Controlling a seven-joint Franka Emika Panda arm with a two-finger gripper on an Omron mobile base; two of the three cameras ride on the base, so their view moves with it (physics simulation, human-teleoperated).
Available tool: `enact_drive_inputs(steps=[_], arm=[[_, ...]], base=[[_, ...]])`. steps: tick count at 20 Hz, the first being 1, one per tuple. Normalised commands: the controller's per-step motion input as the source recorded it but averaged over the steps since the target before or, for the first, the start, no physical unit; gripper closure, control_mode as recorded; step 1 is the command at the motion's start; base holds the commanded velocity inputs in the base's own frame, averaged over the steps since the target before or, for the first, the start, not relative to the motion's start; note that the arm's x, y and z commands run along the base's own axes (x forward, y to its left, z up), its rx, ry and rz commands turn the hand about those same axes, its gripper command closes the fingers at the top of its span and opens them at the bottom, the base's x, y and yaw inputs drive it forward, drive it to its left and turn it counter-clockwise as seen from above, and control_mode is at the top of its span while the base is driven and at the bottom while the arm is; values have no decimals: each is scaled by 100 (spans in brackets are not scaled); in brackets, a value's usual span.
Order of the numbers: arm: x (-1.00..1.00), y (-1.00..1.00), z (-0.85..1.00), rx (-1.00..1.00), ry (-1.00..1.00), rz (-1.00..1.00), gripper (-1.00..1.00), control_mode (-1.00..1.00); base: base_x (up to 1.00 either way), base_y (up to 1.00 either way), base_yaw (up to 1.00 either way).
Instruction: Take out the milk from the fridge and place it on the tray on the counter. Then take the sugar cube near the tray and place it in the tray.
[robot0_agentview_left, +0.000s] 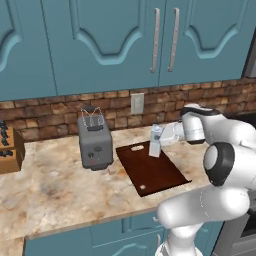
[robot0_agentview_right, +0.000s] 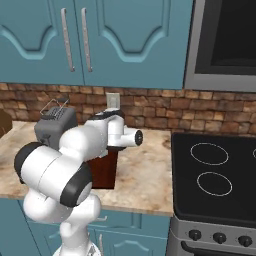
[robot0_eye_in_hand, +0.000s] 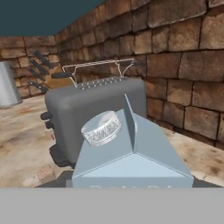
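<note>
The milk (robot0_agentview_left: 155, 143), a pale grey-blue carton, stands upright over the far end of the dark brown tray (robot0_agentview_left: 152, 172) on the counter (robot0_agentview_left: 55, 192). My gripper (robot0_agentview_left: 160, 136) reaches in from the right and is shut on the milk near its top. Whether the carton's base touches the tray I cannot tell. In the hand view the milk's gable top and round cap (robot0_eye_in_hand: 131, 151) sit close below the camera and hide the fingertips. A tiny pale sugar cube (robot0_agentview_left: 111, 171) lies on the counter between the toaster and the tray; the sugar cube (robot0_eye_in_hand: 45, 173) also shows by the toaster's foot.
A grey toaster (robot0_agentview_left: 95, 142) stands just left of the tray. A knife block (robot0_agentview_left: 8, 148) sits at the far left against the brick wall. A black stovetop (robot0_agentview_right: 215, 175) lies to the right of the counter. Teal wall cabinets hang overhead.
</note>
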Motion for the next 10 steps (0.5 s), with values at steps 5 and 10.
enact_drive_inputs(steps=[5,10], arm=[[14,0,-17,0,0,0,100,-100],[2,0,-22,0,0,0,100,-100]], base=[[0,0,0],[0,0,0]])
